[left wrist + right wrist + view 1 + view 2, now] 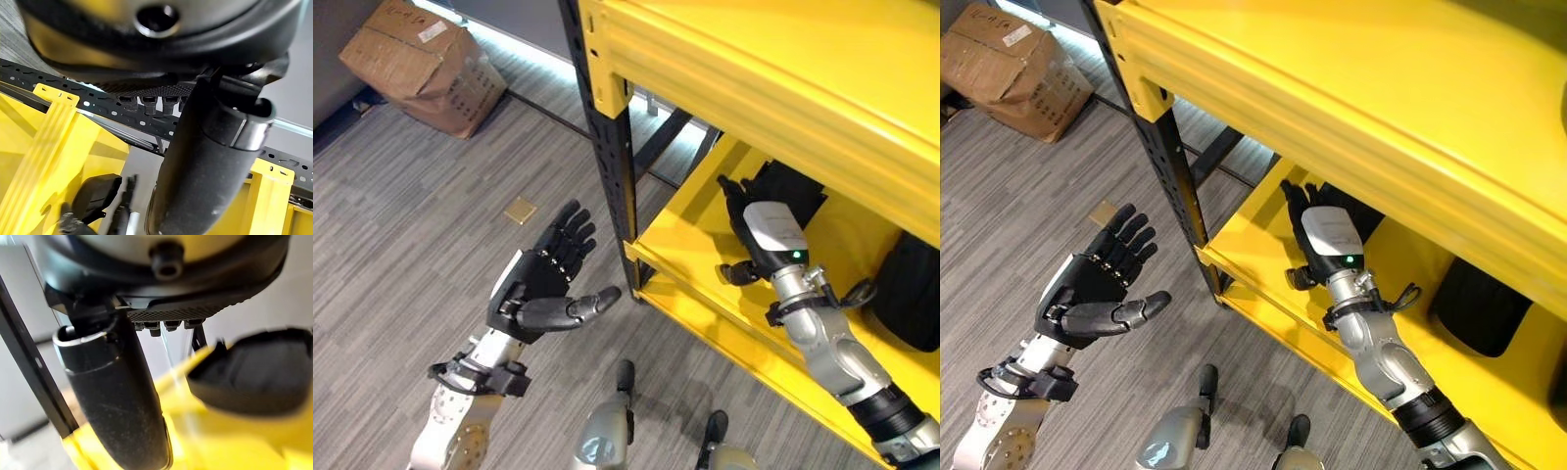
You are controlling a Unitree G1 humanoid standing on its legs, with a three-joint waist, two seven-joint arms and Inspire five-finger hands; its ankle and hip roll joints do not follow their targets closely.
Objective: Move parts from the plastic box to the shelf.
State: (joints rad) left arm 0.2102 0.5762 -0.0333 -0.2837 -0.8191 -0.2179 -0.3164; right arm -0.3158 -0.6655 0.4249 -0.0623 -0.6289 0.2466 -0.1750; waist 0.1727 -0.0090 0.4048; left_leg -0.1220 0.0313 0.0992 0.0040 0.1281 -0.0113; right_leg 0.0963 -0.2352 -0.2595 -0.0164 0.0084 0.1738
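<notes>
Right hand (1324,233) reaches into the yellow shelf (1253,245) near its front edge, fingers straight and holding nothing, beside a black part (793,191) apparently just set there, while the left hand (543,279) hovers open over the floor, idle.

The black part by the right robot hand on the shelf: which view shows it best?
The right wrist view: the black part sits large, resting on the yellow shelf past the right robot hand. Both eye views leave it half hidden behind that hand; the left wrist view catches it small in a corner.
</notes>
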